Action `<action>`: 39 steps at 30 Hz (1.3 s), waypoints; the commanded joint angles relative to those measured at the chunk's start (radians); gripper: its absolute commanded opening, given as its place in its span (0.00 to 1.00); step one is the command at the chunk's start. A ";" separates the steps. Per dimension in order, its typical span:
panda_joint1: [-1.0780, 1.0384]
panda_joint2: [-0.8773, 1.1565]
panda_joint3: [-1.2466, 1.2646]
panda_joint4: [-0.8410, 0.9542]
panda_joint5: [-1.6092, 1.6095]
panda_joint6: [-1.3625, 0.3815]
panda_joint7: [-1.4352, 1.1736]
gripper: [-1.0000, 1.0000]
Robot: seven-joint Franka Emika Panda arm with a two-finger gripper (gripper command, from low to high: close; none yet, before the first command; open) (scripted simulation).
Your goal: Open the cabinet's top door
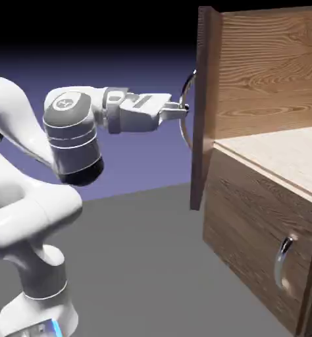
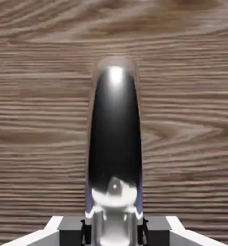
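One end effector (image 1: 183,109) here, pinched shut on the top door's (image 1: 203,105) curved silver handle (image 2: 115,139), upper middle of the exterior view. The door is swung wide, edge-on to the cabinet (image 1: 264,217) at right. Stiff wood slab on a hinge, I'd guess; that slick handle is the only sensible hold.

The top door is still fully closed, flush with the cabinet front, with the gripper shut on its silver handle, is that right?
Not quite. The top door is swung open, edge-on, exposing the cabinet's pale shelf, as the exterior view shows. The gripper is indeed shut on its silver handle.
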 commanded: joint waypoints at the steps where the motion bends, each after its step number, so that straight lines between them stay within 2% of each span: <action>1: 0.036 -0.012 -0.013 -0.005 -0.007 -0.040 -0.002 0.00; 11: 0.366 -0.217 -0.046 -0.089 0.115 -0.462 -0.152 0.00; 23: 0.615 -0.489 0.250 -0.117 0.426 -0.984 -0.248 0.00; 32: 0.686 -0.530 0.576 0.010 0.658 -1.362 -0.244 0.00; 39: 0.565 -0.537 0.785 0.211 0.843 -1.623 -0.281 0.00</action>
